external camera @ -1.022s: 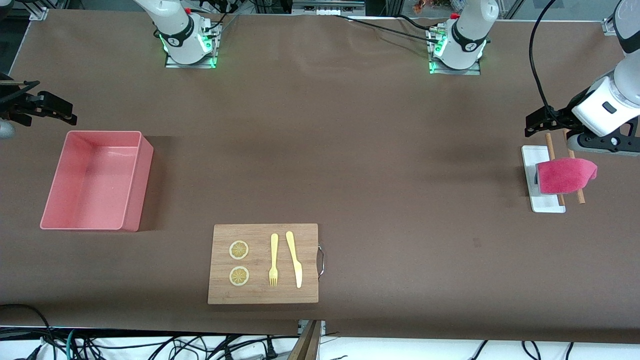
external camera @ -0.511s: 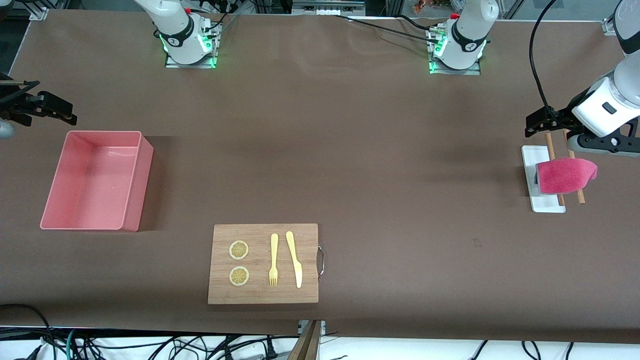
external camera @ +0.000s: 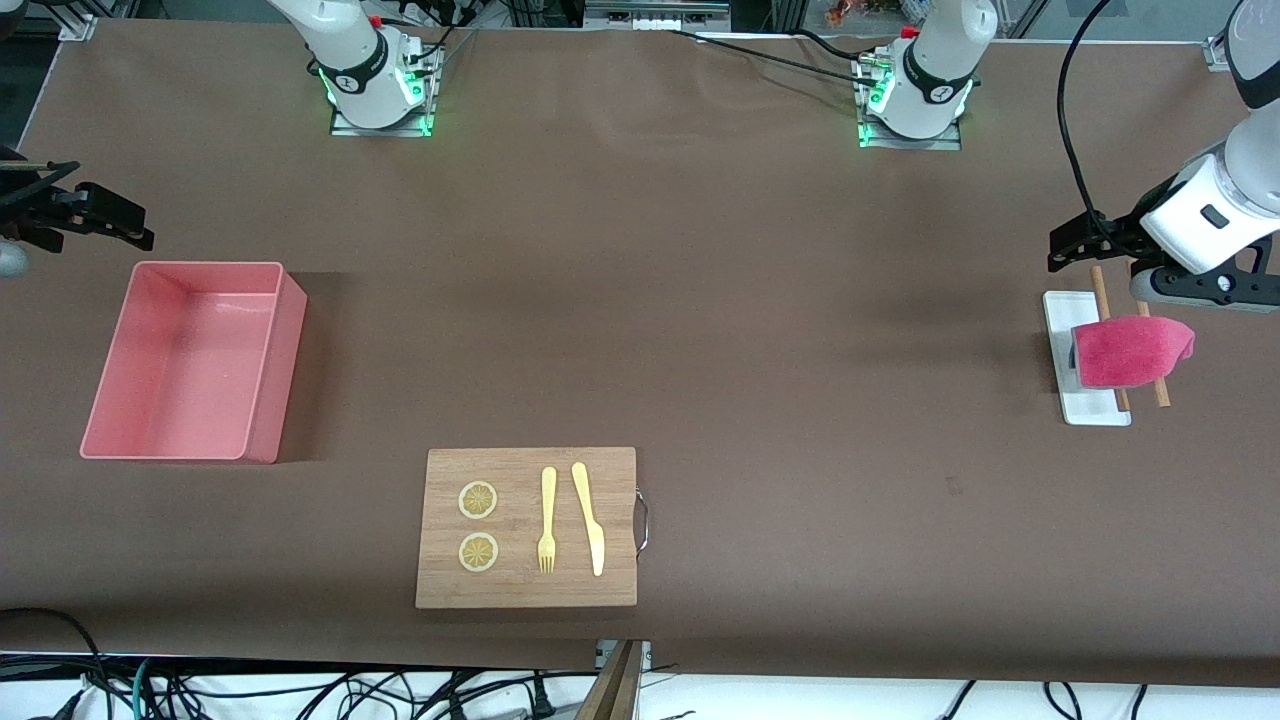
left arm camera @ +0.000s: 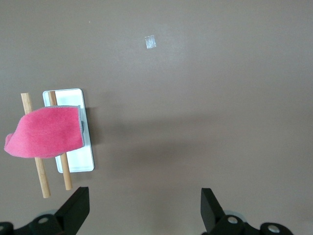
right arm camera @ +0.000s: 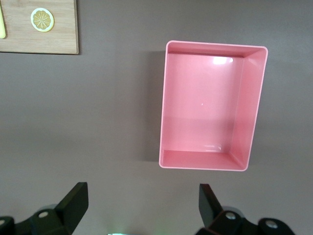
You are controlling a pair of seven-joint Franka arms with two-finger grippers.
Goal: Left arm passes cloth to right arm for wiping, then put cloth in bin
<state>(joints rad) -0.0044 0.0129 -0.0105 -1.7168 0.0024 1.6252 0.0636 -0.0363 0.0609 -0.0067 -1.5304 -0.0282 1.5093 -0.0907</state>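
Lowest in the frame, the cutting board [external camera: 530, 592] with its lemon slices [external camera: 478, 500], fork [external camera: 547, 520] and knife [external camera: 588, 518] lies just as it did a second ago. None of it matters yet; wiping comes later.

Higher up, at mid-frame, sit the two things I care about. The cloth [external camera: 1130, 352] is at the left arm's end of the table, draped over two wooden sticks [external camera: 1100, 285] laid along a small white tray [external camera: 1095, 412]. It has not shifted at all. The bin [external camera: 286, 380] stands empty at the right arm's end, well apart from the cloth.

Just above the cloth in the frame hangs my left claw [external camera: 1075, 250], over the table by the tray's upper end. It has not changed either: over the last second it has stayed in place. Its fingers are spread wide with nothing between them, as my left wrist view confirms, where the cloth [left arm camera: 46, 136] shows off to one side rather than between the fingers [left arm camera: 78, 205].

My right claw [external camera: 120, 225] waits above the bin's upper corner in the frame, also spread wide and empty.

I judge the task has hardly begun: the pick-up is not yet made, and my left claw must first get centred over the cloth.
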